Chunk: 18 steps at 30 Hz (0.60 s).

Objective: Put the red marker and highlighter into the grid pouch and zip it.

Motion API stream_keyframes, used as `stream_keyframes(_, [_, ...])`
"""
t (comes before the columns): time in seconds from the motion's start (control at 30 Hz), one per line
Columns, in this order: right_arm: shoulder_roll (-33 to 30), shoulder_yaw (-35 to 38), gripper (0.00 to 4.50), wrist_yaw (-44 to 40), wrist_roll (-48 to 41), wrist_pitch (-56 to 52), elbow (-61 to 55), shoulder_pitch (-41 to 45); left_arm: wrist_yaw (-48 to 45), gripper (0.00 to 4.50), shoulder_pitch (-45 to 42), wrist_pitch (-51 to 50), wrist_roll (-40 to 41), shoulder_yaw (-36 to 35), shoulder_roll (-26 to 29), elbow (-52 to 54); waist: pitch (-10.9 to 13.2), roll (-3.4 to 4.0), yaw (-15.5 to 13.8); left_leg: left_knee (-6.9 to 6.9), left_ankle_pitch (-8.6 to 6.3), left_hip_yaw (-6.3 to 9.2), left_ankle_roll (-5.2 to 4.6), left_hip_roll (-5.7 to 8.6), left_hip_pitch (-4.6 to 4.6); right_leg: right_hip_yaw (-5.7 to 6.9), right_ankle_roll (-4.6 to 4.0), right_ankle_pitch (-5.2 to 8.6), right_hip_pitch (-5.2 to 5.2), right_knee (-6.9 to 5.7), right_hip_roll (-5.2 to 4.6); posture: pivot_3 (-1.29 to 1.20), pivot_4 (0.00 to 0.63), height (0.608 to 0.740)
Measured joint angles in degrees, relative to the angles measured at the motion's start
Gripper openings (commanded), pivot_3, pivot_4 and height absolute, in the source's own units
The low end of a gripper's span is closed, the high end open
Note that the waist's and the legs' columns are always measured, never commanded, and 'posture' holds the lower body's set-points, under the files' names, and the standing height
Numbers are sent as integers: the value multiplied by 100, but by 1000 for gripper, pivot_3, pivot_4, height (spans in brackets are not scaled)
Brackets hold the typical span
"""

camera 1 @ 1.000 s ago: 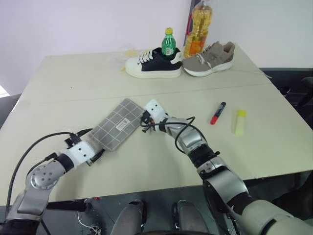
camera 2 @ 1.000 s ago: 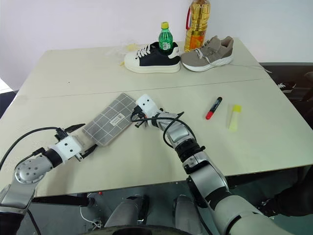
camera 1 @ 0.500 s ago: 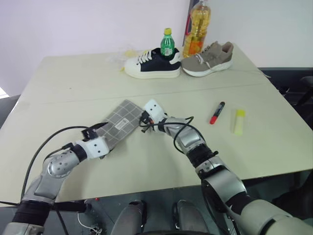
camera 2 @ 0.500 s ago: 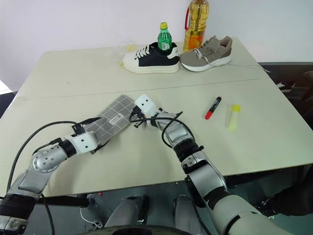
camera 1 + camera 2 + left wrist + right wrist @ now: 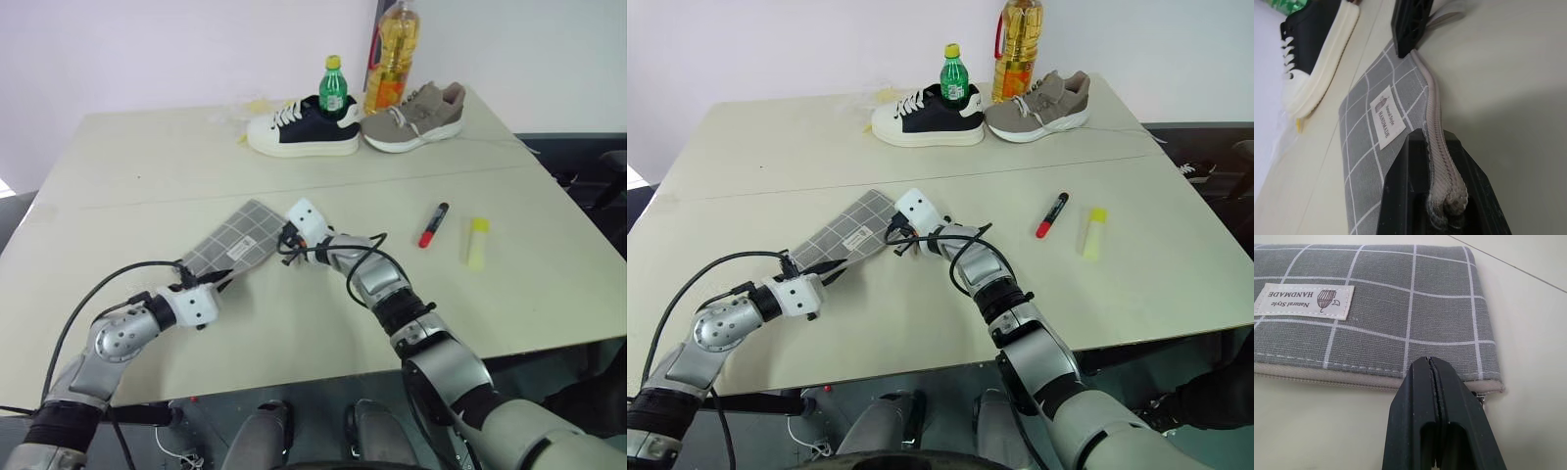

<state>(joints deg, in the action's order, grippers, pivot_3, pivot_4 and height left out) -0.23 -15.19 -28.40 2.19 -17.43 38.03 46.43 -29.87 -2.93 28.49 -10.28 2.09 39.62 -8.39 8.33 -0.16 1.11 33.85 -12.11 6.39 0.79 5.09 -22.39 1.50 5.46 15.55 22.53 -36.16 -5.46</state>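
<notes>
Left wrist view: grid pouch (image 5: 1383, 147) inside left gripper (image 5: 1442, 196)

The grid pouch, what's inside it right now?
The grid pouch looks flat with its zipper edge closed, so its inside is hidden. The red marker and highlighter lie outside on the table.

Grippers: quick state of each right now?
Left gripper: shut on the grid pouch, pinching its zipper edge at one end.
Right gripper: shut, fingertips at the pouch's zipper end; whether it grips the pull cannot be told.

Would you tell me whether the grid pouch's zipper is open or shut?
Shut: the grid pouch shows its zipper edge closed along its length.
</notes>
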Motion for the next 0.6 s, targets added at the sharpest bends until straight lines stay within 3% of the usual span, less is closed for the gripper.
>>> stream_keyframes(0.07, [-96,8,0,56,41,169,-21,1,2,98,22,-390,355,-130,-227,228,0,-1,-9,3,0,2,0,1,-4,1,0,0,1,0,-1,0,150,738])
stream_keyframes(0.17, [-455,242,828,-38,-46,258,-460,16,-4,0,136,-1256,1123,-321,-605,950,4,-2,-38,7,0,2,0,5,-10,1,1,0,-1,2,-5,0,150,738])
stream_keyframes(0.3, [-948,753,2728,-342,-436,-178,-1232,68,-3,0,244,-2029,1575,-364,-804,1692,4,-2,-24,5,0,1,-1,2,-12,1,1,0,-13,3,-1,0,150,738])
stream_keyframes(0.47, [-1662,1265,2728,-920,-1132,-1232,-2404,-178,12,0,238,-2679,1877,-343,-1094,2354,3,-6,-36,5,0,1,-1,1,-13,1,1,1,-24,6,-2,0,150,738])
stream_keyframes(0.6, [-1757,1253,2728,-978,-1261,-1754,-2668,-401,-50,0,111,-2878,1986,-280,-1234,2449,4,-5,-13,4,0,-3,-2,-3,-13,0,0,2,-21,5,-1,0,150,738])
